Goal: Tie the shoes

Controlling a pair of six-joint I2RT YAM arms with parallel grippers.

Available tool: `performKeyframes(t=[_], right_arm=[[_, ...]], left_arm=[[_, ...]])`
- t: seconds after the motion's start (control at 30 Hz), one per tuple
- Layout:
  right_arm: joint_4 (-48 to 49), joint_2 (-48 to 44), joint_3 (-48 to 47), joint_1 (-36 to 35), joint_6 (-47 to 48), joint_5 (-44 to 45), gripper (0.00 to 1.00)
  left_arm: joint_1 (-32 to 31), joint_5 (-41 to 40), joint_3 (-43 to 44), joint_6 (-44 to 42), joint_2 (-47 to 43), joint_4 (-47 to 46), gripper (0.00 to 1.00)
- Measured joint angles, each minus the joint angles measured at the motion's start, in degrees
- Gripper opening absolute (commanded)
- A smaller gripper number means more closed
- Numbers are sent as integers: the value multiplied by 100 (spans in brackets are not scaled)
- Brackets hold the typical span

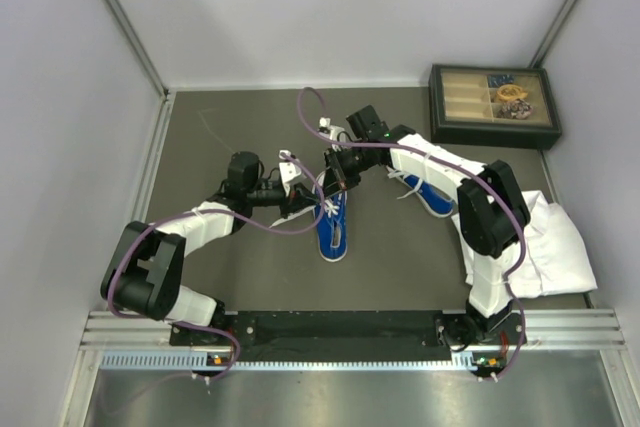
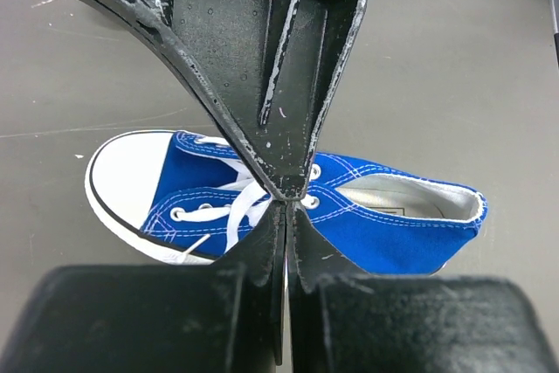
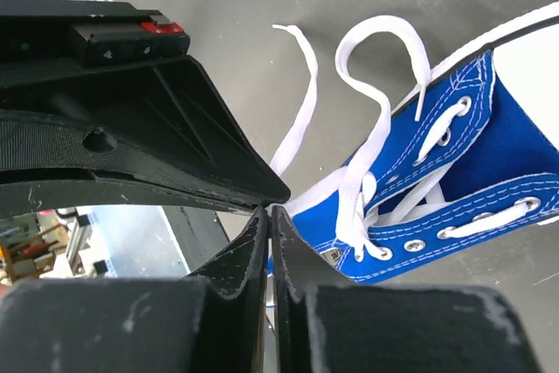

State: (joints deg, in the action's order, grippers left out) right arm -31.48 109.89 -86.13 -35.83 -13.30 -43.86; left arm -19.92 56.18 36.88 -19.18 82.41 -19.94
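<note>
One blue sneaker lies mid-table, toe away from me, its white laces loose. My left gripper is at its left and my right gripper is at its toe end. In the left wrist view the gripper is shut just over the shoe, with a lace running to its tips. In the right wrist view the gripper is shut where a lace meets its tips, beside the shoe. The second sneaker lies partly under my right arm.
A white cloth lies bunched at the right, beside my right arm's base. A dark tray with compartments stands at the back right corner. Grey walls enclose the table on three sides.
</note>
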Motion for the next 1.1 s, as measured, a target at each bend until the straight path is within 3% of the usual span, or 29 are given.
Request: performKeyframes(t=[0.1, 0.2, 0.47, 0.63, 0.8, 0.97, 1.1], right_arm=[[-24, 13, 0, 9, -24, 13, 0], [-31, 13, 0, 15, 9, 57, 0], [-42, 13, 70, 28, 66, 74, 0], [-44, 11, 146, 28, 68, 72, 0], [-39, 11, 214, 28, 70, 79, 0], [-50, 11, 214, 33, 76, 85, 0], [-59, 11, 214, 33, 85, 87, 0]], left_arm=[[0, -26, 11, -2, 0, 70, 40], [125, -50, 166, -24, -37, 592, 48], [1268, -603, 636, 260, -52, 1539, 52], [1132, -946, 1038, 485, 643, 1926, 57], [1014, -1266, 1239, 669, 1215, 2404, 55], [861, -1657, 1558, 848, 1598, 2721, 52], [723, -1947, 1823, 994, 1832, 2979, 43]])
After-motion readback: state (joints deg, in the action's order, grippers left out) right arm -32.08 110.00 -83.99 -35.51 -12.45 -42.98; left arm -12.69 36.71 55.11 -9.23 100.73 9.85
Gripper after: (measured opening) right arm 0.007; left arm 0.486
